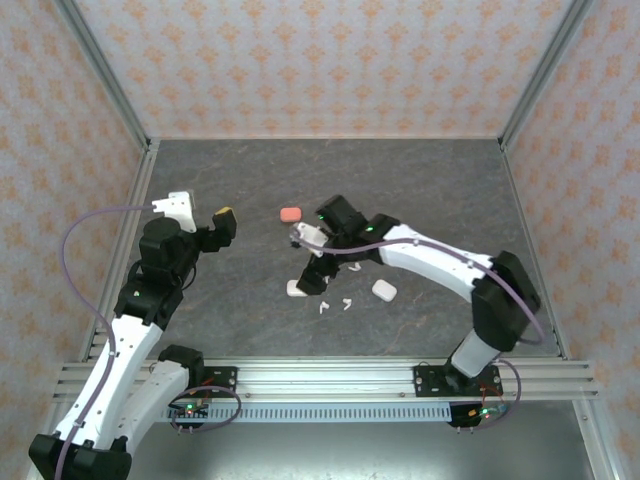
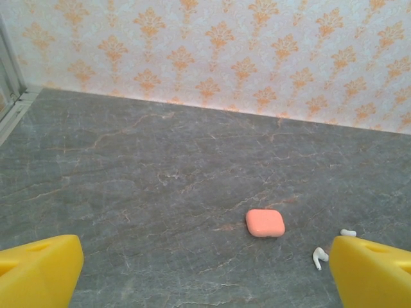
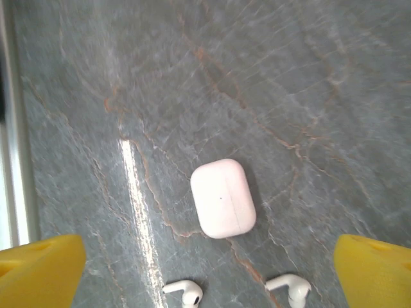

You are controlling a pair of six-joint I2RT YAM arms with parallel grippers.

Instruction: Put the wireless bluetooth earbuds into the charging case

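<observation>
**No earbud in a case yet**

From above, both arms' jaws stand apart and grip nothing. The left jaws hang left of the pink case (image 1: 291,214), and the right jaws sit low by a white case (image 1: 297,288). Two earbuds (image 1: 325,307) lie loose on the bench (image 1: 200,180) just beside it.

Left wrist: the pink case is shut, with two white earbuds near its right.

Right wrist: the white case is closed, with two earbuds lying just below it.

I'd say opening a case and every insertion remain
</observation>
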